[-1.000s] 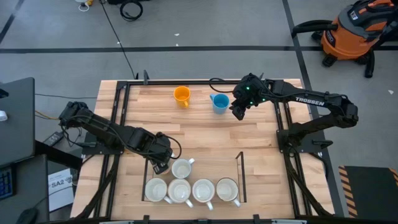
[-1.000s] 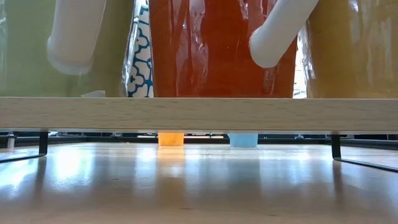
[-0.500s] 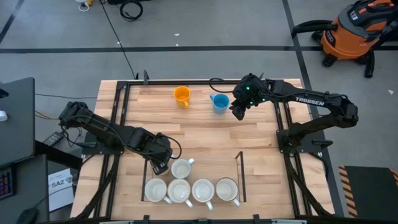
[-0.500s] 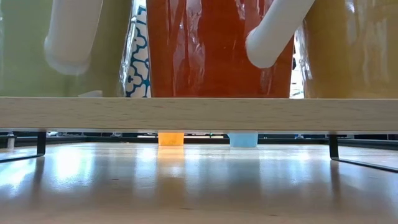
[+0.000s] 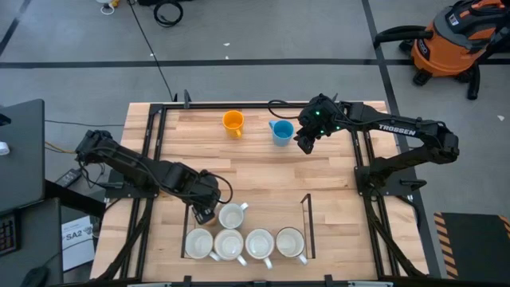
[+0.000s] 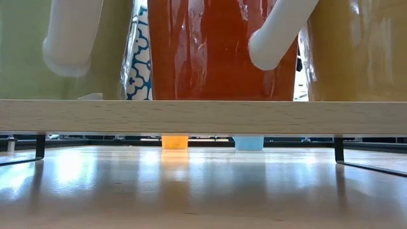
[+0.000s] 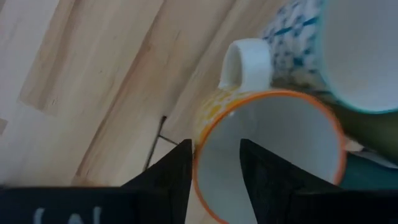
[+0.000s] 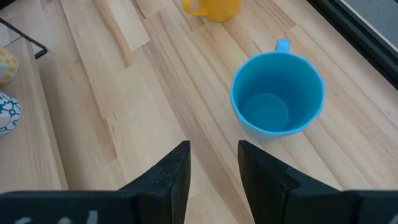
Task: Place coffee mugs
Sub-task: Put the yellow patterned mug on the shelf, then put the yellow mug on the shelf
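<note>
Left tool [image 5: 207, 214]: straddling the glossy orange-rimmed mug's [image 7: 267, 155] wall, fingers spread.
Right tool [image 5: 305, 145]: hovering spread beside the smooth blue mug [image 8: 278, 93].
Table [image 5: 263, 171]: pale wood planks.
Low view: mugs cut off by a wooden rail [image 6: 203, 116].

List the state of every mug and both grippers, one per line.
Blue mug: upright, empty, standing alone near the table's far edge.
Orange mug: upright beside the blue mug, untouched.
Five white-lined mugs: upright, grouped in the wire rack at the table's near edge.
Left gripper: open, one finger inside the rim of a rack mug.
Right gripper: open, empty, beside the blue mug.
</note>
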Motion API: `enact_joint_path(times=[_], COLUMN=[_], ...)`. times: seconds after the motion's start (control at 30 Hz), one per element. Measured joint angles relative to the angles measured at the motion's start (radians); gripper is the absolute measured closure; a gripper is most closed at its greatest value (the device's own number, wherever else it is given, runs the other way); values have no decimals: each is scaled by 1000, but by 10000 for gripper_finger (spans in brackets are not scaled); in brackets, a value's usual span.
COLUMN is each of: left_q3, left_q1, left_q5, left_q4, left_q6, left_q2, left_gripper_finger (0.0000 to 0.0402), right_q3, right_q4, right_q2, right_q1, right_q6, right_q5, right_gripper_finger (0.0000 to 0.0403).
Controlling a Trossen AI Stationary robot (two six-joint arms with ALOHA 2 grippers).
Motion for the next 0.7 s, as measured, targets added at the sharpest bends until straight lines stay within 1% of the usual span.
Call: enact_joint_path(times=[0.13,0.33,0.53,0.7], left_q3=[45,113,172,193], left_q1=[0,32,132,250], left_q5=[-2,-3,-50,-143], left_q4=[-1,-1,2,29], left_q6=[3,96,239,406], left_q2=[0,0,0,0], left_gripper_finger=[260,260,260,260], right_q3=[0,0,0,0], right_q4=[2,2,2,2], right_q2=[0,0,0,0], right_q1=[0,0,0,0], right_q6=[0,0,0,0], right_q5=[0,0,0,0], right_gripper_finger=[264,264,264,264])
